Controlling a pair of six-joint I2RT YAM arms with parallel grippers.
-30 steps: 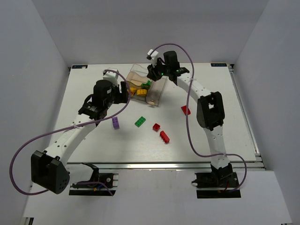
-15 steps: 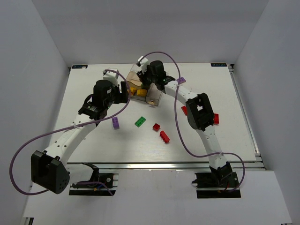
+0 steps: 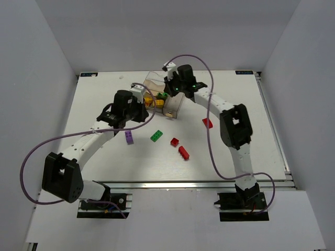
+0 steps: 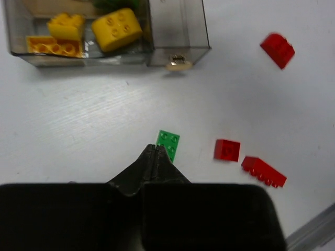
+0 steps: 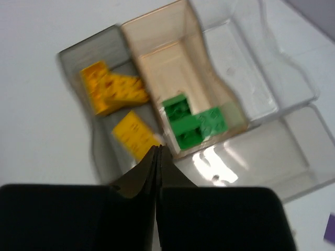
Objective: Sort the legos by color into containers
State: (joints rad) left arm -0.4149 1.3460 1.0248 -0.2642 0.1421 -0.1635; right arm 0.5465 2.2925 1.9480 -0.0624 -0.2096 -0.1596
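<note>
Four-section clear, brown-tinted box [image 4: 175,26] at the far middle of a white table [image 3: 157,167]. One section holds yellow bricks [image 4: 116,22]; the section beside it holds green bricks [image 5: 191,125]; the other two show no bricks. A small metal latch [image 4: 178,63] sits on the box's near wall. Right gripper [image 5: 158,149] hangs over the box, above the wall between the yellow and green sections, fingers pressed together and holding nothing; in the top view it hides part of the box. Left gripper [image 4: 155,150] is near the box's left side, fingers likewise closed on nothing; in its wrist view the tips overlap the near edge of a green brick [image 4: 168,144] lying loose on the table. Also loose: three red bricks [image 4: 226,150], two close together right of the green one and one well apart nearer the box, and a purple brick [image 3: 129,137] to the green one's left. Purple cables [image 3: 192,55] loop from both arms. Blue tags [image 3: 88,74] at the table's far corners are too small to read. Plain grey walls [image 3: 31,78] enclose the table.
</note>
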